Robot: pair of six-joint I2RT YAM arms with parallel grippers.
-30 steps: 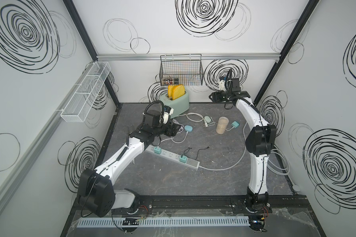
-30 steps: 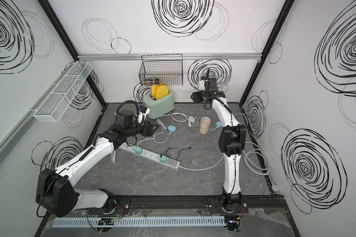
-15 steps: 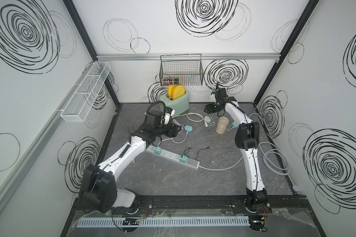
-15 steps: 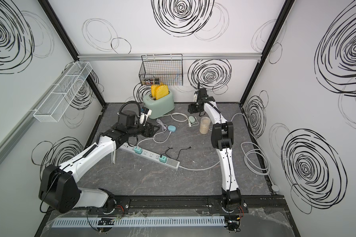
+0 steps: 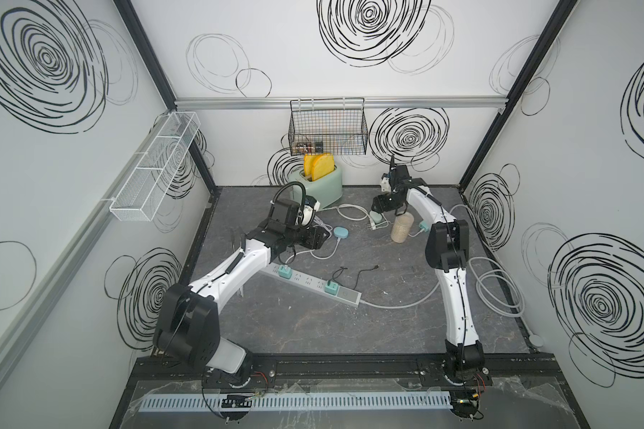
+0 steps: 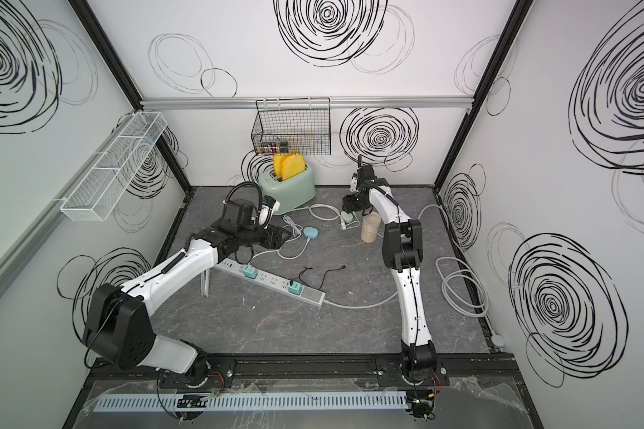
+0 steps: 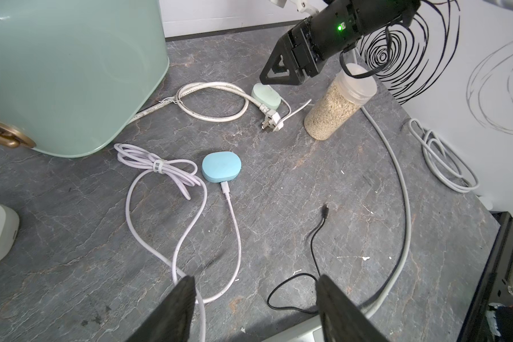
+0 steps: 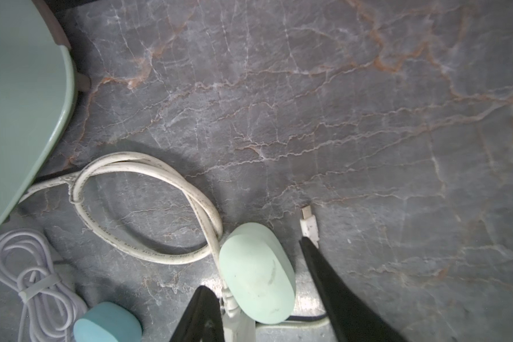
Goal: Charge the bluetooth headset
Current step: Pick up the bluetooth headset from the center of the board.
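Approach step: right claw [image 8: 253, 265] hung open, empty, astride the green earbud case [image 8: 261, 284] touching the toaster cord [image 8: 148, 164]; left claw [image 7: 255, 279] open, empty. Next move likely required gripping the green earbud case.

Even, diffuse light from above filled my cell; shadows on the table [image 5: 313, 327] lay soft. My right wrist view was dimmer, my own fingers [image 8: 338, 290] dark and blurred up close; the left view bowed at its edges.
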